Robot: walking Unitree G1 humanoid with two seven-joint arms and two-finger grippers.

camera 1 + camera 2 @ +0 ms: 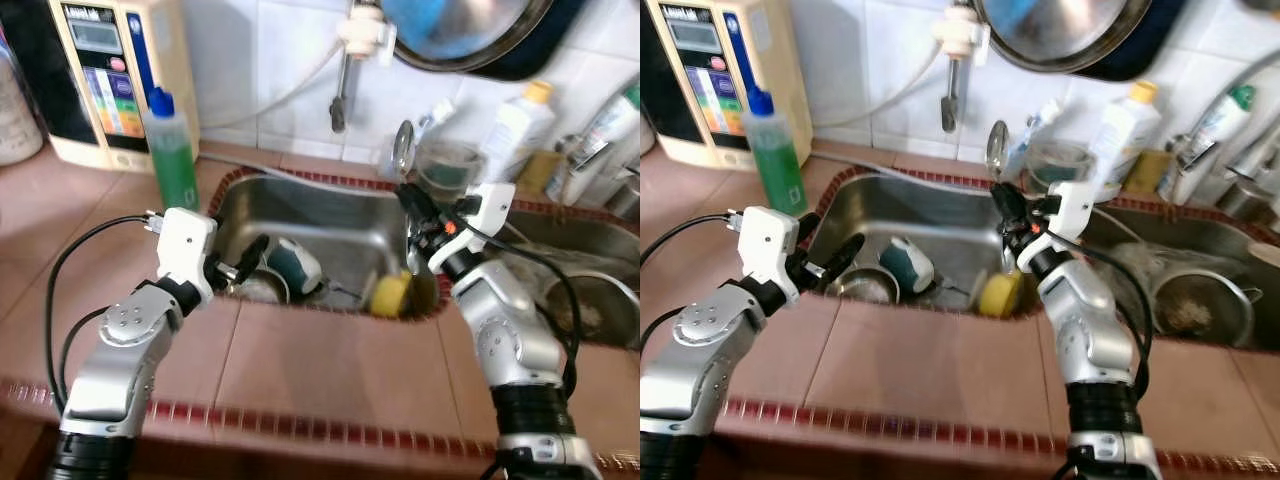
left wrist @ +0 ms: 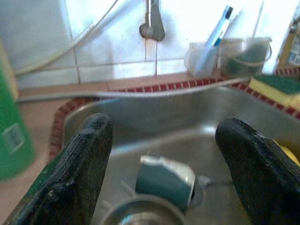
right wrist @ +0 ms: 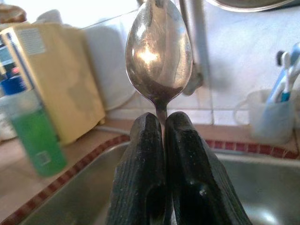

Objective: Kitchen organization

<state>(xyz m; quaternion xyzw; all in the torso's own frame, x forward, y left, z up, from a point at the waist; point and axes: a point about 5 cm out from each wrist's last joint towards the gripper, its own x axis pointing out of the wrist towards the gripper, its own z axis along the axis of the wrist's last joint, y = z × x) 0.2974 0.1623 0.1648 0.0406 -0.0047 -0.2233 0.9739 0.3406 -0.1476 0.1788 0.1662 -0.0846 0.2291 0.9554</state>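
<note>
Right wrist view, right end effector (image 3: 164, 140) clenching shiny steel spoon (image 3: 159, 56) upright, left end effector (image 2: 164, 164) released

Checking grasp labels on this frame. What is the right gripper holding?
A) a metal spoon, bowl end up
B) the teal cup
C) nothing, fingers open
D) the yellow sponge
A: in the right wrist view the right gripper has its black fingers pressed shut on the handle of the metal spoon, whose bowl stands above the fingertips over the sink.
</note>
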